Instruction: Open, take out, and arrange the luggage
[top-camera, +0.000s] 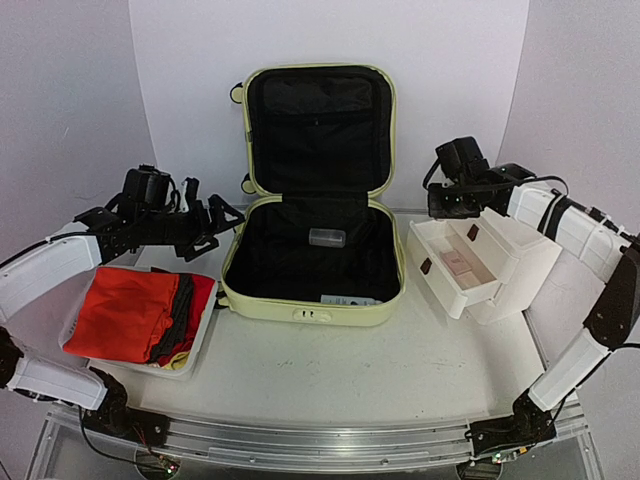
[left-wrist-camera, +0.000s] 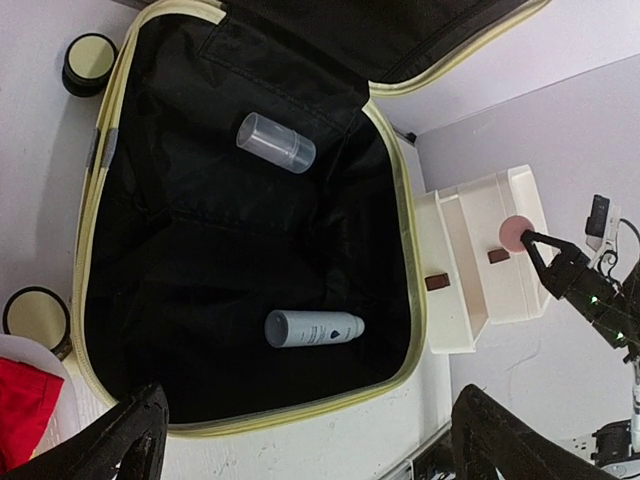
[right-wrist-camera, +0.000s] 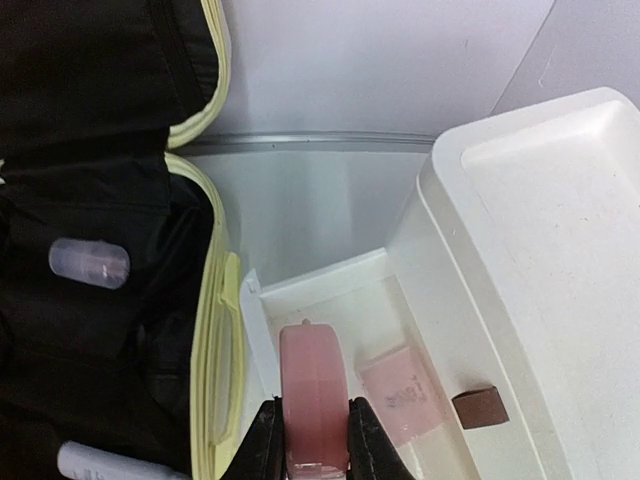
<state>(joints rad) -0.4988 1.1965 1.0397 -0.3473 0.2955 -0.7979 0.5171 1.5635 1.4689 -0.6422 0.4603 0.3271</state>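
Observation:
The luggage (top-camera: 312, 310) lies open mid-table, a pale yellow-green shell with black lining and its lid upright. A clear capped tube (left-wrist-camera: 276, 142) and a white bottle (left-wrist-camera: 313, 328) lie inside. My left gripper (top-camera: 218, 228) hovers open over its left rim, and the left wrist view shows only its black fingertips (left-wrist-camera: 125, 440) with nothing between them. Over the open lower drawer (right-wrist-camera: 330, 285) of the white drawer box (top-camera: 520, 255), my right gripper (right-wrist-camera: 312, 405) is shut on a round pink case (right-wrist-camera: 313, 360) held on edge. The same pink case (left-wrist-camera: 517, 232) shows in the left wrist view.
A flat pink packet (right-wrist-camera: 403, 393) lies in the open drawer. A white basket (top-camera: 205, 330) at the left holds folded red-orange and dark clothes (top-camera: 130, 312). The luggage wheels (left-wrist-camera: 88, 60) stick out on its left side. White wall panels close in the back and sides.

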